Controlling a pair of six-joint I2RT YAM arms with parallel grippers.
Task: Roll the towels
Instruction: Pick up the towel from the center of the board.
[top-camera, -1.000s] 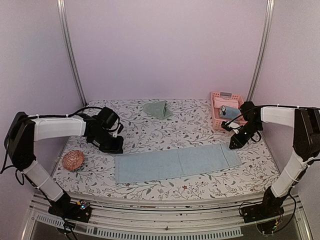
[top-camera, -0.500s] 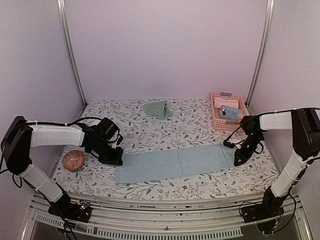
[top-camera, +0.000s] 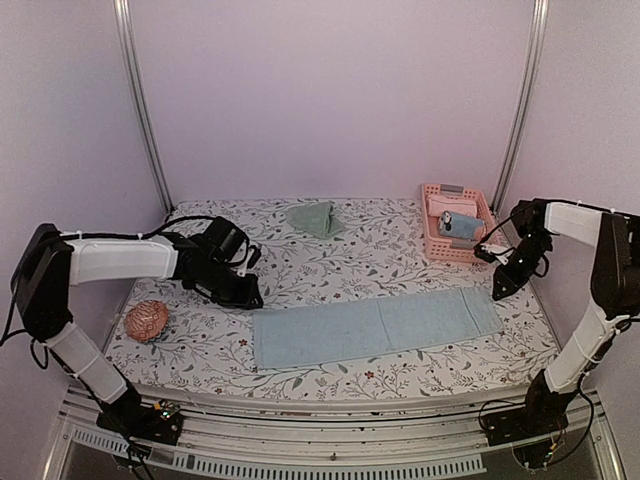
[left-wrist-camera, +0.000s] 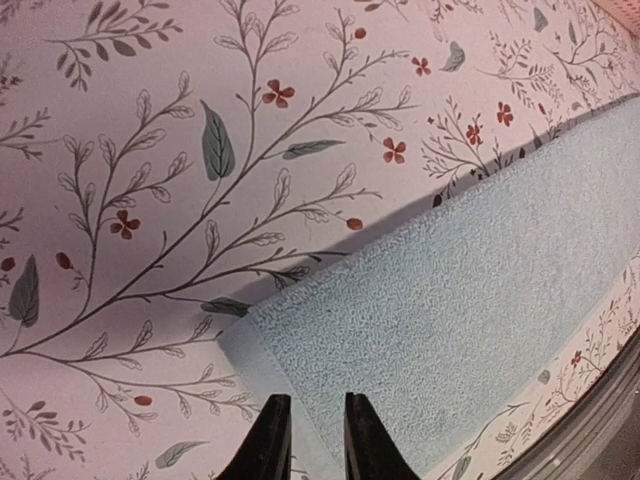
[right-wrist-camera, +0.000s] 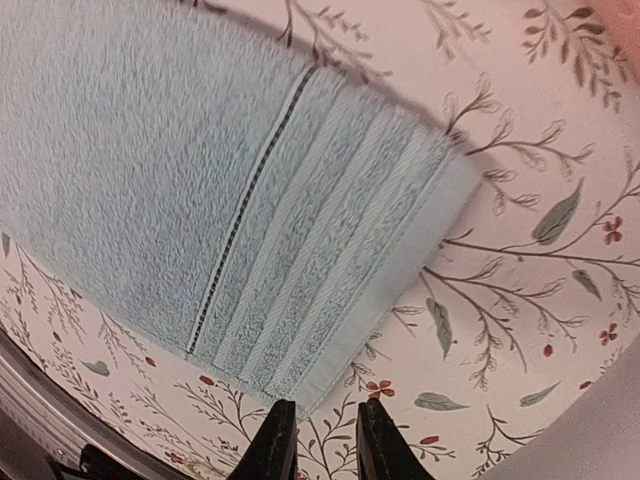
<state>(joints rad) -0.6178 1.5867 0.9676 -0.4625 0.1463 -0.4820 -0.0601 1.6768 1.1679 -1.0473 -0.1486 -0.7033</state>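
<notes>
The light blue towel (top-camera: 378, 328) lies flat on the floral cloth as a long folded strip. My left gripper (top-camera: 250, 298) hovers at its left end. In the left wrist view the jaws (left-wrist-camera: 310, 400) stand narrowly apart over the hem of the towel (left-wrist-camera: 460, 300), which stays flat. My right gripper (top-camera: 497, 290) is at the right end. Its jaws (right-wrist-camera: 318, 405) are narrowly apart just past a corner of the striped end (right-wrist-camera: 330, 260), with only cloth between them. The sage-green towel (top-camera: 316, 218) lies crumpled at the back.
A pink slatted basket (top-camera: 432, 225) stands at the back right, close behind my right arm, with items inside. A pink brain-shaped ball (top-camera: 146, 320) lies at the left, near my left arm. The table's front edge runs just below the towel.
The blue towel has shifted to the right. Both grippers moved right with it. The right gripper now sits farther right.
</notes>
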